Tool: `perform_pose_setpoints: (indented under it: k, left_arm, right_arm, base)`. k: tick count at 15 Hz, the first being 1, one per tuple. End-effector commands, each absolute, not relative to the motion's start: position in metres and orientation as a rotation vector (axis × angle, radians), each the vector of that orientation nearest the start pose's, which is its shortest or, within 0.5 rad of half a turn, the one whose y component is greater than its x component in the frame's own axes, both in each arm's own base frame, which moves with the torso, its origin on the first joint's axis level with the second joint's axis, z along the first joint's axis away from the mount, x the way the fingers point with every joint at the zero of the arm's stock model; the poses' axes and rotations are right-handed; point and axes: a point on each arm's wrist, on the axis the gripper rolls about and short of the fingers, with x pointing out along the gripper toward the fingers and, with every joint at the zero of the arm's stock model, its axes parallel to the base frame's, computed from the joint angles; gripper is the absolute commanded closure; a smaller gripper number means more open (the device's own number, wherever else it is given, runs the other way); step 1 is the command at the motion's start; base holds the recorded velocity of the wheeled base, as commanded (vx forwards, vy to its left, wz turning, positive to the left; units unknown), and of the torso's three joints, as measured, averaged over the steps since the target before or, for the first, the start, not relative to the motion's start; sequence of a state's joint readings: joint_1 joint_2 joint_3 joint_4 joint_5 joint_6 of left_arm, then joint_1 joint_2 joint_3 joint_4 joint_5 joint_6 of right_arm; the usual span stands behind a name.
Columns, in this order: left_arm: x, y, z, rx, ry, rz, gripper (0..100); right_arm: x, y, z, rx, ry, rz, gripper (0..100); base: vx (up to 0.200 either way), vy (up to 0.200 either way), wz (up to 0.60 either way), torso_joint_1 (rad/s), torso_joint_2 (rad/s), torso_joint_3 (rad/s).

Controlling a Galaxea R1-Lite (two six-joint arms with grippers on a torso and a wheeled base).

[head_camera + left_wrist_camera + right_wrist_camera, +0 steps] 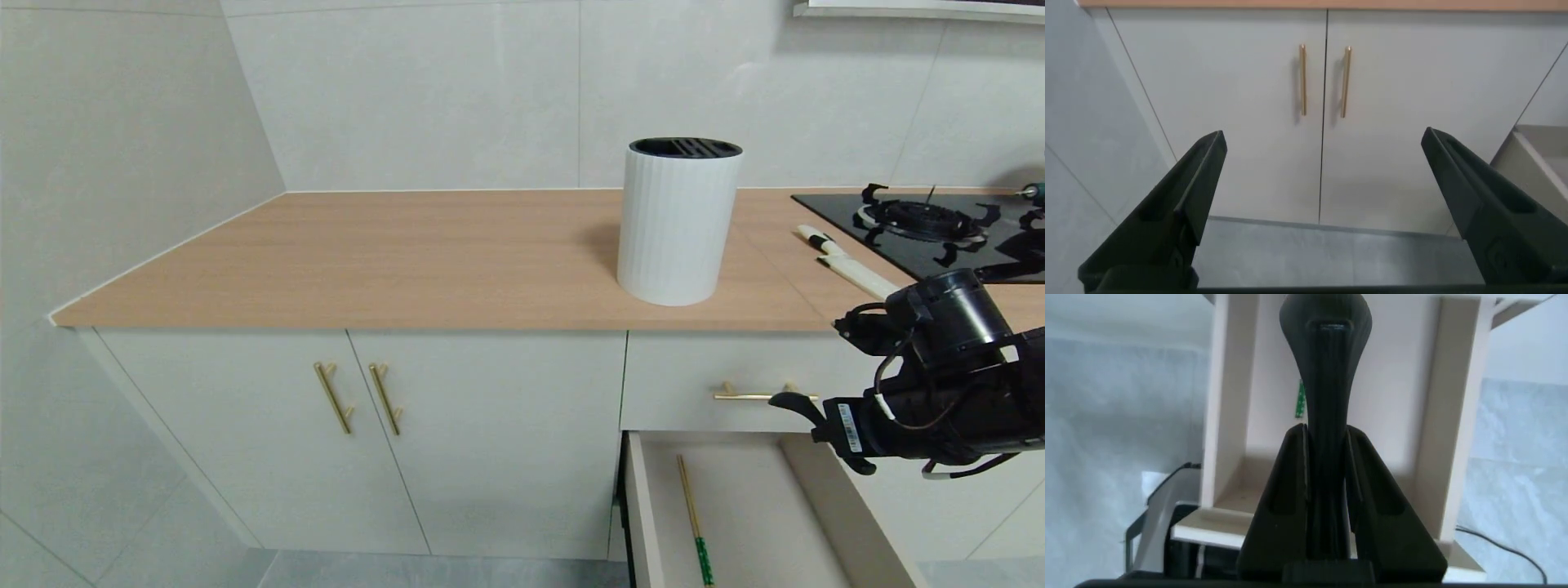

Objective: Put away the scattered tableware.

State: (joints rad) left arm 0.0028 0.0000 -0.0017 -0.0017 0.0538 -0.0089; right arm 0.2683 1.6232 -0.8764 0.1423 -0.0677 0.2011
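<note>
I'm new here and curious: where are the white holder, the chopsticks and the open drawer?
white holder [679, 229], head view, middle of its ribbed side
chopsticks [690, 506], head view, bare wooden shaft
open drawer [641, 506], head view, its left wall

My wooden table [367, 253] has a white ribbed holder [679, 220] standing right of the middle. A pale-handled utensil [845, 263] lies between it and the black hob [922, 233] at the far right.

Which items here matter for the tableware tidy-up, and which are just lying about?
Job:
chopstick in open drawer
cream-handled utensils on countertop
slotted white holder, probably

Lying about:
gas hob
cabinet doors
</note>
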Motion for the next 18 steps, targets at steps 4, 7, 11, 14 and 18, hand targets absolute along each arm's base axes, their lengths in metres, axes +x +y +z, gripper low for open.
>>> perform_pose_setpoints:
  k: [4, 7, 11, 14, 18]
  left_arm:
    - [-0.023, 0.001, 0.076, -0.009, -0.003, 0.057, 0]
    - [-0.023, 0.001, 0.076, -0.009, -0.003, 0.057, 0]
    - [-0.023, 0.001, 0.076, -0.009, -0.003, 0.057, 0]
    - [-0.023, 0.001, 0.076, -0.009, -0.003, 0.057, 0]
    - [-0.023, 0.001, 0.076, -0.009, -0.003, 0.057, 0]
  right_arm:
    - [0.258, 0.069, 0.144, 0.023, 0.936, 0.081, 100]
    - [0.262, 0.070, 0.138, 0.010, 0.950, 0.060, 100]
    - [0.265, 0.070, 0.131, 0.005, 0.975, 0.057, 100]
    - [0.266, 0.071, 0.128, 0.001, 0.987, 0.054, 100]
    - [0.268, 0.071, 0.125, 0.001, 0.990, 0.054, 100]
  base:
    - [0.000, 0.000, 0.00, -0.145, 0.47, 0.318]
    - [0.000, 0.000, 0.00, -0.116, 0.46, 0.341]
    - [0.000, 0.000, 0.00, -0.072, 0.45, 0.371]
    - [0.000, 0.000, 0.00, -0.028, 0.29, 0.271]
    - [0.000, 0.000, 0.00, -0.002, 0.04, 0.035]
